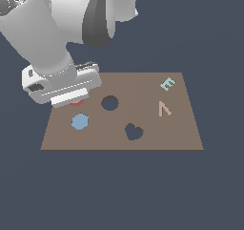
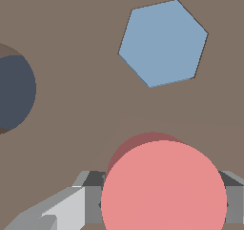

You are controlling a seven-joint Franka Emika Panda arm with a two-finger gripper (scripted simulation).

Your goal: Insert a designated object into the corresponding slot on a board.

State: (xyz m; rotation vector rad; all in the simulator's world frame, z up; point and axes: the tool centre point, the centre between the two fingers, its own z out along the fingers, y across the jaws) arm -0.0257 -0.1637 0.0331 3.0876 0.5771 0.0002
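The salmon-red round disc (image 2: 163, 188) sits between my gripper's (image 2: 163, 198) two fingers, which press on its opposite sides. It looks held a little above the brown board (image 2: 71, 129). In the exterior view only a sliver of the disc (image 1: 77, 101) shows under the gripper (image 1: 75, 100), near the board's (image 1: 138, 83) left side. The dark round hole (image 1: 109, 102) lies just to the exterior view's right of the gripper, apart from the disc. In the wrist view the hole (image 2: 13, 88) is cut by the frame's edge.
A blue hexagon piece (image 1: 80, 121) lies flat on the board close to the gripper; it also shows in the wrist view (image 2: 163, 43). A heart-shaped hole (image 1: 134, 131), a pale blue letter E (image 1: 167, 84) and a tan letter piece (image 1: 164, 109) are on the board.
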